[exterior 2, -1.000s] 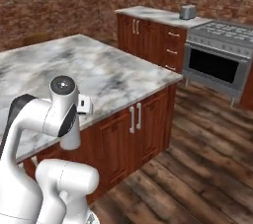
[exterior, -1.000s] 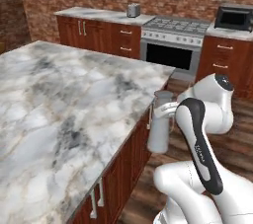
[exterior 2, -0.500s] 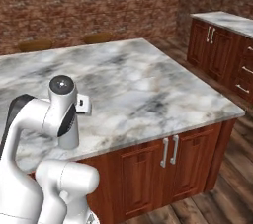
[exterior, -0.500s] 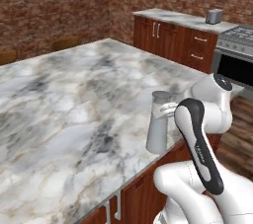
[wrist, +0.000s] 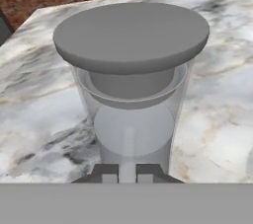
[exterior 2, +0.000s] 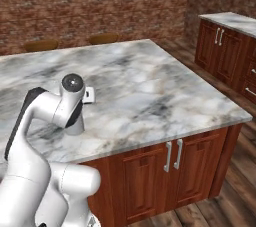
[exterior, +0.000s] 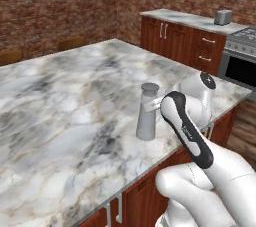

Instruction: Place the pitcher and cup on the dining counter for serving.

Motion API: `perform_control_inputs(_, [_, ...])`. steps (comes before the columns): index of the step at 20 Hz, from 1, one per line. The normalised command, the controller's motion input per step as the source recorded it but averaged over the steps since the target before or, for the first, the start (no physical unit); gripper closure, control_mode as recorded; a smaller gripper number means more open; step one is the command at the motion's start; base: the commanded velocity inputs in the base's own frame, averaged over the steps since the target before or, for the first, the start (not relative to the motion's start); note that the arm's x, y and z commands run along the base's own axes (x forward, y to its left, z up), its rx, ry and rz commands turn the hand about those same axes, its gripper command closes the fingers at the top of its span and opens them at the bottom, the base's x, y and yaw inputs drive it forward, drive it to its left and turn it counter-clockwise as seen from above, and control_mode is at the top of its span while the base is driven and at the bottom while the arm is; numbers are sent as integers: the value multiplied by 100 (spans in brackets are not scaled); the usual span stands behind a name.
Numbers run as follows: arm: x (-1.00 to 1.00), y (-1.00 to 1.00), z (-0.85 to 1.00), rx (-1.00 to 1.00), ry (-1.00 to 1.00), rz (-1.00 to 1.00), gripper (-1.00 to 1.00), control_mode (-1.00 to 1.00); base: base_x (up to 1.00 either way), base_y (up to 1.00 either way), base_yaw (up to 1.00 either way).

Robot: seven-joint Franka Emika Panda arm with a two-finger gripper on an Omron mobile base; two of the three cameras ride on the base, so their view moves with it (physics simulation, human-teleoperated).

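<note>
Gripper [wrist: 127,172] at bottom centre of hand view, tips nearly together on something thin high on the pitcher [wrist: 132,87], seemingly a handle or rib. Left base view: pitcher [exterior: 148,112] upright at frame centre, near the dining counter's [exterior: 60,96] right edge, whether standing or just above, unclear. Right base view: wrist at centre left over dining counter [exterior 2: 150,86]. Likely rigid, smooth, slippery, wider at the base; best held low, kept vertical.

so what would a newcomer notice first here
The pitcher, grey with a round lid, upright over the counter near its front edge. The gripper is shut on its handle near the top, seen close in the hand view. Behind, the broad veined marble top runs to a brick wall.
</note>
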Motion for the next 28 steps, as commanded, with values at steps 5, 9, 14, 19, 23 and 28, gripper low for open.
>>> perform_control_inputs(5, [100, 45, 0, -1, -6, 0, 100, -100, 0, 0, 0])
perform_control_inputs(9, [100, 53, -1, -2, 0, 0, 100, -100, 0, 0, 0])
perform_control_inputs(14, [89, 40, 0, 0, 3, 0, 100, -100, 0, 0, 0])
perform_control_inputs(19, [78, 42, -2, 0, 5, 0, 100, -100, 0, 0, 0])
perform_control_inputs(23, [44, 25, -26, 0, 1, 0, 100, -100, 0, 0, 0])
perform_control_inputs(28, [2, 2, -65, -3, 2, 0, 100, -100, 0, 0, 0])
